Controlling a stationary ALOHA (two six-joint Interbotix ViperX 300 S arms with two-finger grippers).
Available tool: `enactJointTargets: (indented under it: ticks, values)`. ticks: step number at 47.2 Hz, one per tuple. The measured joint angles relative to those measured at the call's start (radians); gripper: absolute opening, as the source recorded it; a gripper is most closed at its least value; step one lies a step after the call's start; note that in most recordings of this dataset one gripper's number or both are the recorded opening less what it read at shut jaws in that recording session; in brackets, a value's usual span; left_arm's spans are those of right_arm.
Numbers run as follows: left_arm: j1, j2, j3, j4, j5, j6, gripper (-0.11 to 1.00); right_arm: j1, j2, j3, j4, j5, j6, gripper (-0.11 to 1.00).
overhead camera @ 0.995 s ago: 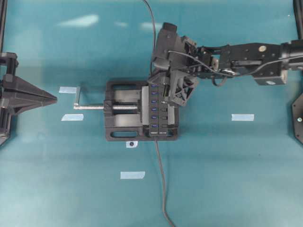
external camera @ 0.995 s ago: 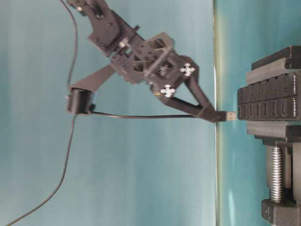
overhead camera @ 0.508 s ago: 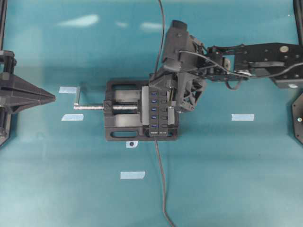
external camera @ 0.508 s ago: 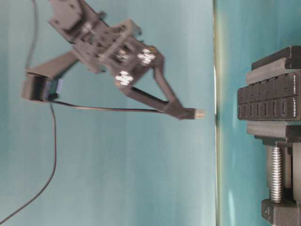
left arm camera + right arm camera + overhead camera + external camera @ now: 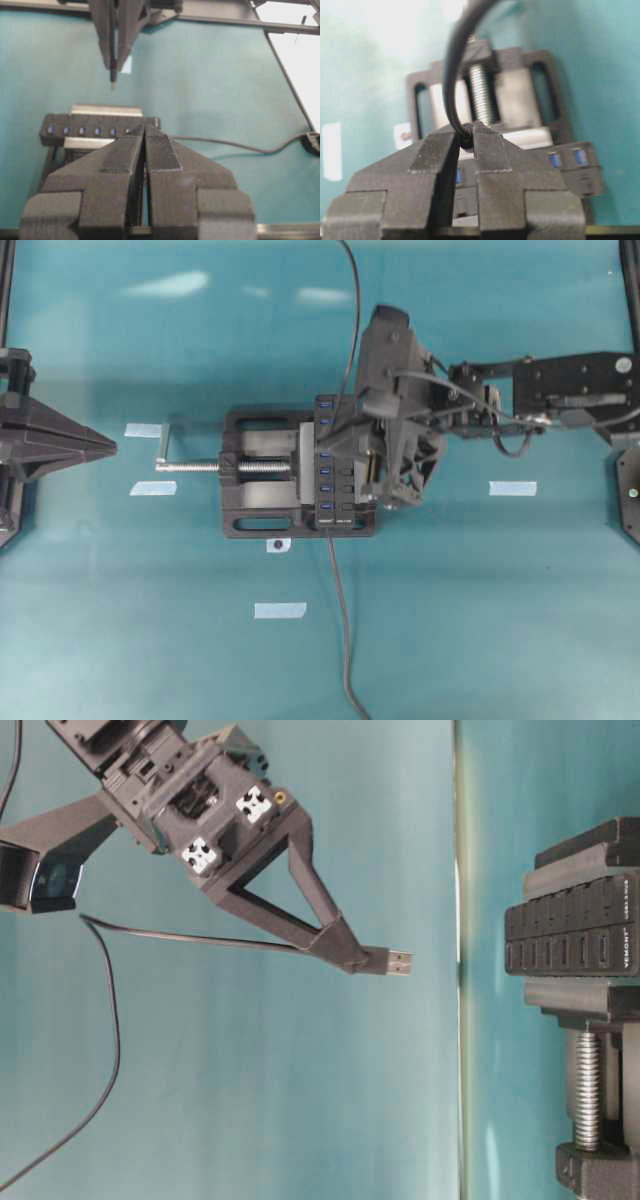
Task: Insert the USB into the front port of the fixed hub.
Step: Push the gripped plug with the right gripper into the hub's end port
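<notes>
The right gripper (image 5: 345, 952), clamped on the small black USB plug (image 5: 390, 962), holds it above and well apart from the long black blue-ported hub (image 5: 329, 462), needing careful alignment with the front port; the left gripper (image 5: 145, 137) rests closed.

Matte black arms, ridged pincer (image 5: 466, 142) pads, silver screws.

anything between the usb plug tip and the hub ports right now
Nothing. In the table-level view, the small black USB plug with a silver tip, held in the right gripper, faces the long black hub with blue ports across bare air against the teal backdrop.
</notes>
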Motion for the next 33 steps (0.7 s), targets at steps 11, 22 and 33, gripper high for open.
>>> enactJointTargets:
  ticks: [11,22,33]
  values:
    - [0.0,0.0,0.0,0.0,-0.005,0.0,0.0,0.028,0.003,0.002,-0.002,0.0,0.002,0.05]
    - [0.0,0.002,0.0,0.0,-0.018,-0.002,0.0,0.046,0.015,0.003,-0.002,0.0,0.002,0.05]
    - [0.0,0.002,0.0,0.0,-0.018,-0.003,0.0,0.052,0.043,0.003,0.0,0.002,0.002,0.05]
